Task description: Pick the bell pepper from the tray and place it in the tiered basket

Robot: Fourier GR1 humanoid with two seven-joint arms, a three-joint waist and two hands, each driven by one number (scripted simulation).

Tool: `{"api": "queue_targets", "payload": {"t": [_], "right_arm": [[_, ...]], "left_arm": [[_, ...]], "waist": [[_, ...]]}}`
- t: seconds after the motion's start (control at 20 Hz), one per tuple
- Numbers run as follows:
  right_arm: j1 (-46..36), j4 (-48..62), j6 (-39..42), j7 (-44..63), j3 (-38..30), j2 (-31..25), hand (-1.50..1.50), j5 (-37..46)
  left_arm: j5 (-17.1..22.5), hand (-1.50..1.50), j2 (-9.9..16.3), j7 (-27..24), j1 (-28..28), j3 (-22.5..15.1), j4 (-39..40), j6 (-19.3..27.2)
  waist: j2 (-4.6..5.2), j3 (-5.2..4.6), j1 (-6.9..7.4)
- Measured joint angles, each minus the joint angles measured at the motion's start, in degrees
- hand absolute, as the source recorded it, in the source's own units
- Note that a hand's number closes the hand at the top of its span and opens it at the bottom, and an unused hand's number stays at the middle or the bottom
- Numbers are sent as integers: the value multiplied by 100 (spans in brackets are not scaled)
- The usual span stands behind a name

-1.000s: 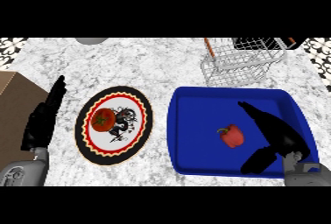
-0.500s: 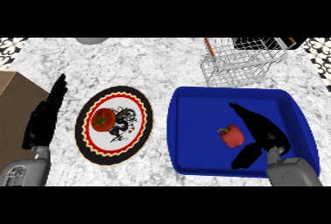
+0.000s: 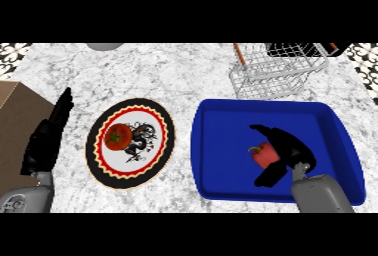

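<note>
One red bell pepper point(image 3: 264, 155) sits mid-tray, my right hand point(image 3: 289, 150) spread wide around it, fingers point(image 3: 267, 132) arched over the top and thumb below, nothing gripped yet. I judge it light, stiff-walled and glossy, best pinched across its shoulders. One blue tray point(image 3: 221, 115), one tiered basket point(image 3: 277, 70), one plate point(image 3: 111, 165) bearing one tomato point(image 3: 117, 136); my left hand point(image 3: 48, 137) is idle.

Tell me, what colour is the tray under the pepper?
Deep blue tray, seen in the head view.

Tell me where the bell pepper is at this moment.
In the head view the bell pepper lies in the blue tray at the right, between the fingers and thumb of the right hand.
</note>
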Motion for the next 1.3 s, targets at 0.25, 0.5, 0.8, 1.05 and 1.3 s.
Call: {"api": "queue_targets", "payload": {"t": [0.25,0.5,0.8,1.05,1.3], "right_arm": [[-105,103,251,-430,364,-211,150,258],[34,112,46,-755,471,-121,150,548],[132,-153,82,-719,59,105,150,186],[-112,-690,-356,86,705,635,150,303],[-678,-824,-1629,1095,2242,917,150,491]], "left_arm": [[-21,0,-31,64,-24,-4,-25,-10],[-32,0,-27,7,-45,72,24,-74],[-26,0,-26,14,-113,147,119,-117],[-114,0,-101,-18,-157,96,217,-45],[-158,0,-154,45,-266,-12,216,-72]], "waist": [[-15,-18,3],[-6,-6,-4],[-3,-1,-19],[-8,-3,24],[-10,-2,141]]}}
